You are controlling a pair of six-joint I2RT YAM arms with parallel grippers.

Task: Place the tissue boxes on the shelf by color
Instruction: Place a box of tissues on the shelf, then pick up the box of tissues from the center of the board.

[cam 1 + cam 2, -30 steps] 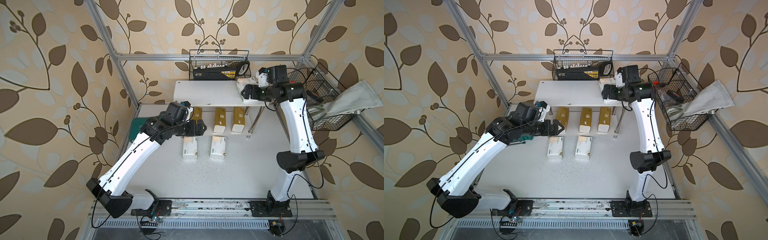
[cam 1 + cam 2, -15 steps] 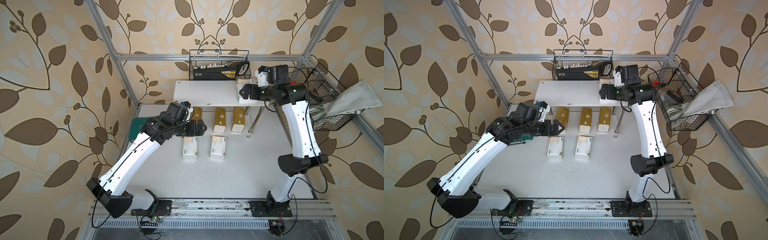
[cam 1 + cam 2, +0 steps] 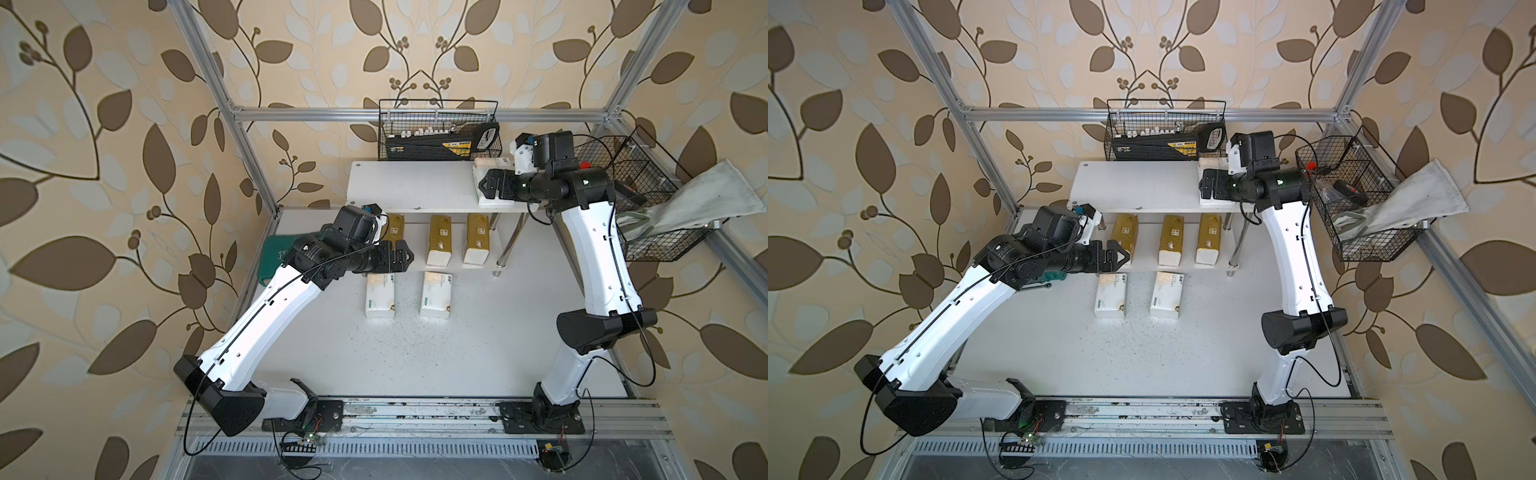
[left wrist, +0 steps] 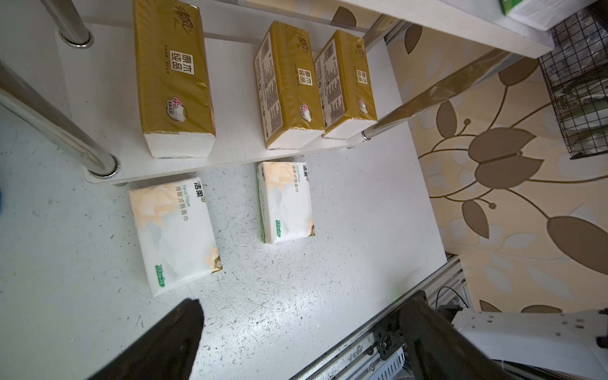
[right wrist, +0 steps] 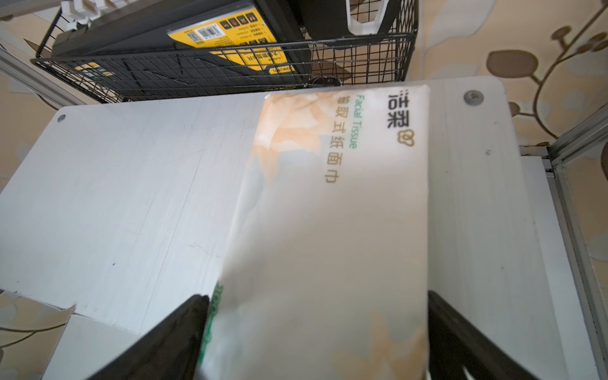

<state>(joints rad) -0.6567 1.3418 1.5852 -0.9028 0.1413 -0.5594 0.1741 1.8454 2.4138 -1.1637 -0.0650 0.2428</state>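
Three gold packs (image 3: 440,239) are set on the shelf's (image 3: 415,187) lower board, one white pack (image 5: 329,230) on top, two white packs (image 3: 435,299) on the scuffed bench (image 3: 415,361). The top pack is straddled by wide-open right jaws; left jaws are held open, empty.

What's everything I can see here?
gold tissue packs: three, gold with white ends, shelf's lower board
white tissue packs: three, white with green print, two on the table, one on the top board
shelf: one, white boards on chrome legs, table's back
wire baskets: two, black, back and right frame rails
tool case: one, black and yellow, back basket
cloth: one, pale grey, right basket
green case: one, dark green, beneath the left arm
left pincer: one, black, open over the table
right pincer: one, black, open astride the top-board pack
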